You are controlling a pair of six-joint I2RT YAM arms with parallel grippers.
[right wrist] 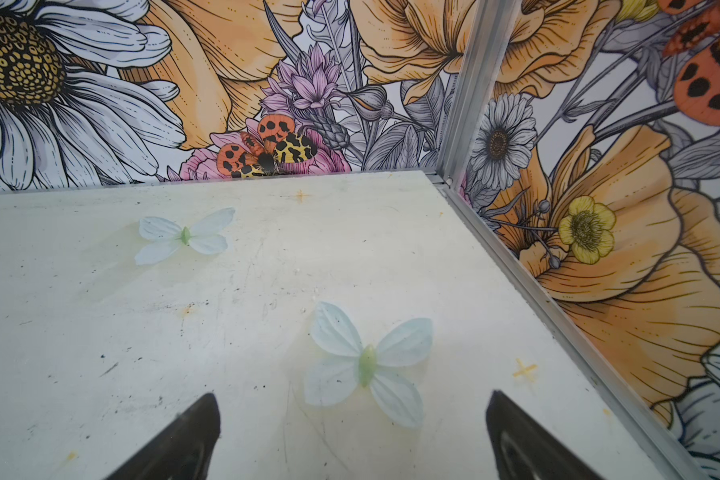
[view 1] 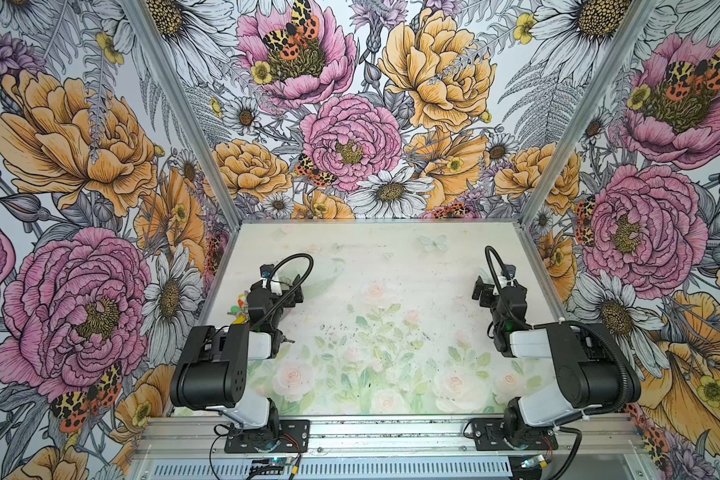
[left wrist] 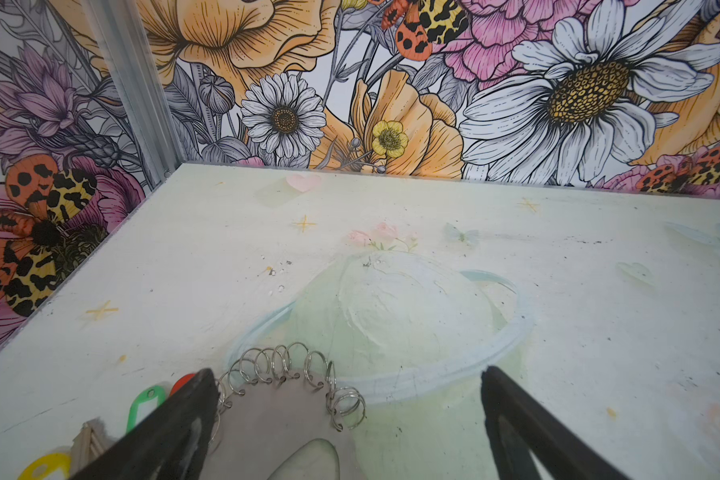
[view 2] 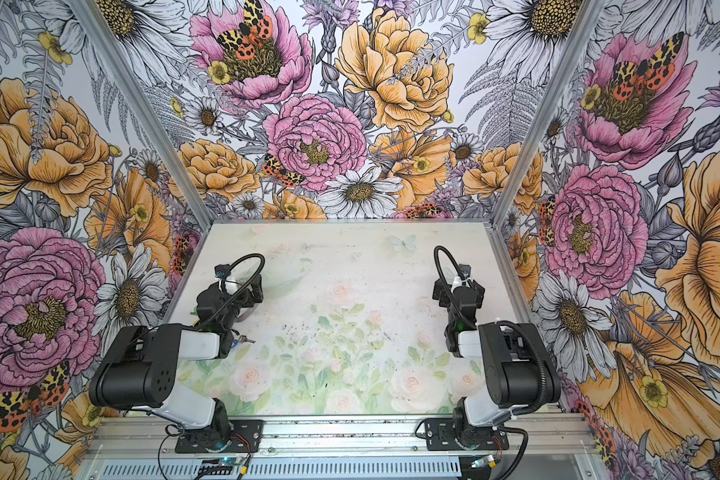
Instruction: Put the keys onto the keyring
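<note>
The keyring [left wrist: 267, 411], a flat grey hoop rimmed with silver wire loops, lies on the table in the left wrist view, just inside one finger of my left gripper [left wrist: 346, 370]. That gripper's jaws stand wide apart, empty. The keys lie beside that finger's outer side: a green tag [left wrist: 144, 405], a red tag [left wrist: 181, 380] and a yellow tag [left wrist: 44, 467]. In a top view the keys [view 1: 238, 305] peek out left of my left gripper [view 1: 281, 286], whose arm hides the rest. My right gripper [right wrist: 352, 398] hangs open over bare table at the right [view 1: 485, 291].
Floral-printed walls with aluminium posts [view 1: 175, 95] close in the table [view 1: 391, 291] on three sides. The tabletop carries a faded flower and butterfly print [right wrist: 366, 361]. Both arm bases sit on the front rail [view 1: 391, 436].
</note>
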